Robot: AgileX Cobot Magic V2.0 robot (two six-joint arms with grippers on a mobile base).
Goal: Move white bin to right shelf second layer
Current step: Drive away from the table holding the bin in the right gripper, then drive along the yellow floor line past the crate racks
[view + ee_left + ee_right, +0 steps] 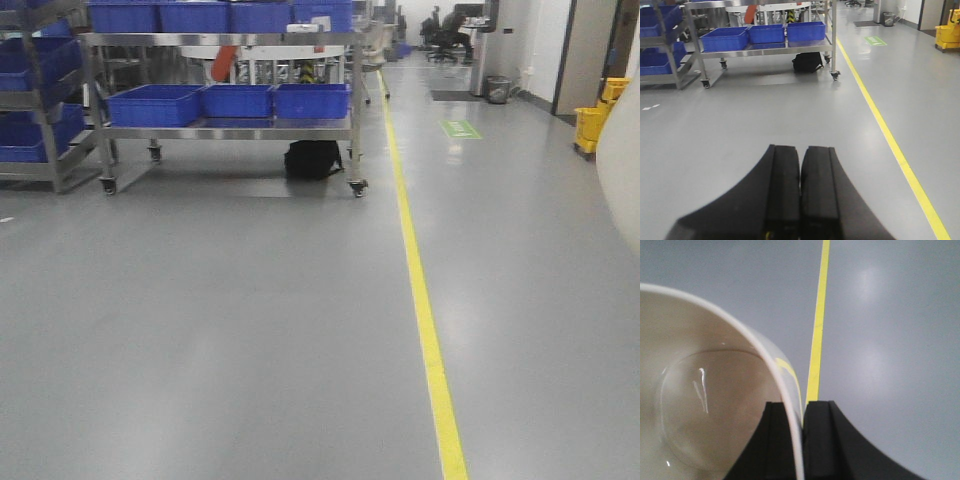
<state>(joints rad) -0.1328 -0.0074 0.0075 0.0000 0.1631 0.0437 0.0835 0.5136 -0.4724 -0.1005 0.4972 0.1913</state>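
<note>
Glossy white bin, cream, rounded rim, pinched by right tool.

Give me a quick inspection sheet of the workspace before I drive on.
Surface: grey floor, glossy, yellow line running ahead.
Job's things: white bin empty, held by its wall; roller shelf tier in view ahead.
Clutter: black bag under the steel cart.
Grippers: left gripper fingers shut, empty; right gripper fingers shut on the white bin.
Cables: nothing seen.
Surroundings: blue crates on the cart, yellow mop bucket, trash bin far right.
</note>
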